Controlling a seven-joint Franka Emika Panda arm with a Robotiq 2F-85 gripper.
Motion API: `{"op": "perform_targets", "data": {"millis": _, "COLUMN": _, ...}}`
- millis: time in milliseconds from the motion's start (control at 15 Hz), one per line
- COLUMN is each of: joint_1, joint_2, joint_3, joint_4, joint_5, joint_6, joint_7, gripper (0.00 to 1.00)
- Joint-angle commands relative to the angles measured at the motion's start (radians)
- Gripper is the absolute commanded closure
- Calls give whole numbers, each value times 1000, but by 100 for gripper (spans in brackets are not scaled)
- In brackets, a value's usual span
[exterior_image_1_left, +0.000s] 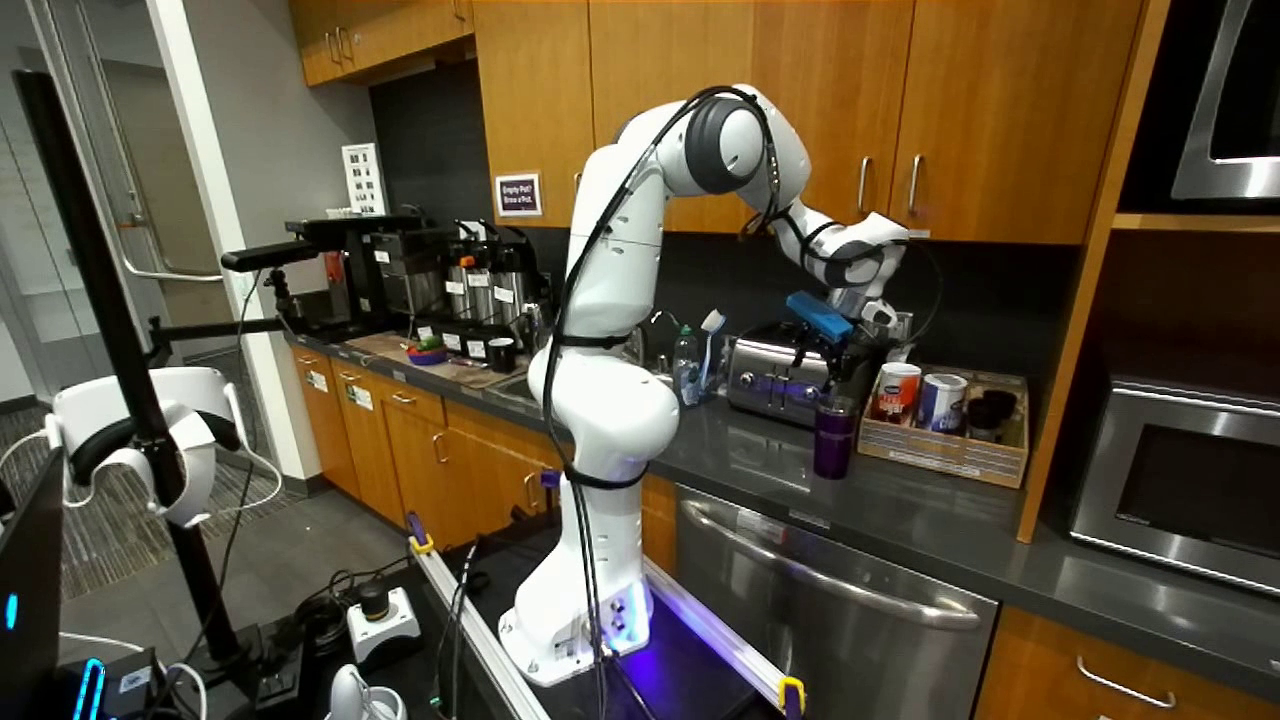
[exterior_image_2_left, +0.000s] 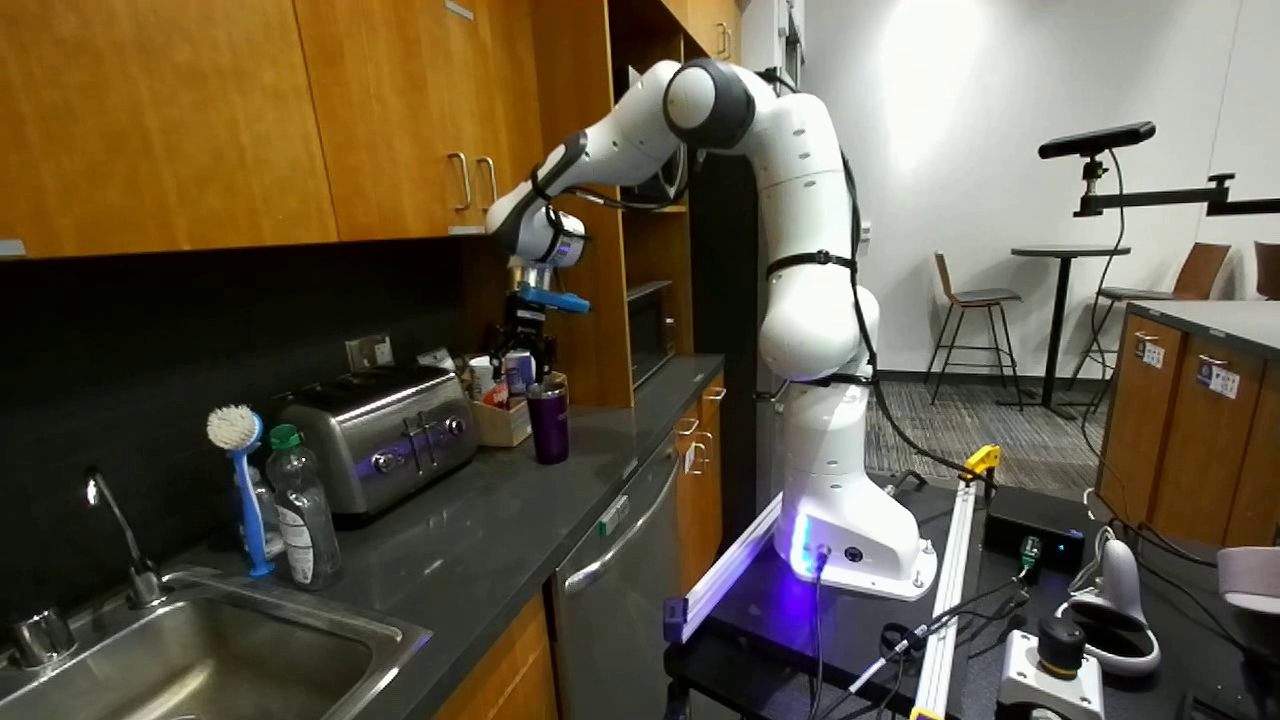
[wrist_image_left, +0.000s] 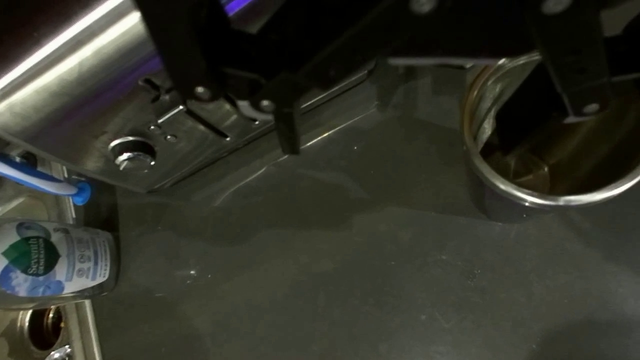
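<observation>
My gripper (exterior_image_1_left: 828, 365) is open and points down over the counter, in front of the toaster. It also shows in an exterior view (exterior_image_2_left: 522, 355) and in the wrist view (wrist_image_left: 400, 145). A purple tumbler (exterior_image_1_left: 834, 445) with a silver rim stands upright on the counter under it, also seen in an exterior view (exterior_image_2_left: 549, 428). In the wrist view the tumbler's open mouth (wrist_image_left: 530, 199) is at the right. One black finger overlaps the mouth and seems to reach into it; the other (wrist_image_left: 287, 132) is outside, to the left. Nothing shows held between the fingers.
A steel toaster (exterior_image_1_left: 770, 385) stands behind the gripper. A box (exterior_image_1_left: 935, 462) with canisters is beside the tumbler. A soap bottle (exterior_image_2_left: 305, 530) and a blue-handled brush (exterior_image_2_left: 250, 510) stand by the sink (exterior_image_2_left: 390, 650). A microwave (exterior_image_1_left: 1190, 480) and a wooden panel are near the box.
</observation>
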Motion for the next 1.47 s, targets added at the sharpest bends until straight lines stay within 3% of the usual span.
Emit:
{"op": "perform_targets", "data": {"millis": 0, "joint_1": 14, "joint_2": -12, "joint_3": 1, "joint_4": -14, "joint_5": -48, "joint_6": 58, "joint_7": 30, "gripper": 0}}
{"op": "perform_targets", "data": {"millis": 267, "joint_1": 27, "joint_2": -11, "joint_3": 3, "joint_4": -30, "joint_5": -116, "joint_6": 128, "joint_7": 51, "gripper": 0}}
{"op": "perform_targets", "data": {"millis": 800, "joint_1": 35, "joint_2": 1, "joint_3": 7, "joint_4": -50, "joint_5": -145, "joint_6": 127, "joint_7": 74, "gripper": 0}}
{"op": "perform_targets", "data": {"millis": 1133, "joint_1": 27, "joint_2": 15, "joint_3": 19, "joint_4": -39, "joint_5": -110, "joint_6": 97, "joint_7": 32, "gripper": 0}}
{"op": "perform_targets", "data": {"millis": 1400, "joint_1": 5, "joint_2": 65, "joint_3": 46, "joint_4": -3, "joint_5": 22, "joint_6": 70, "joint_7": -141, "gripper": 0}}
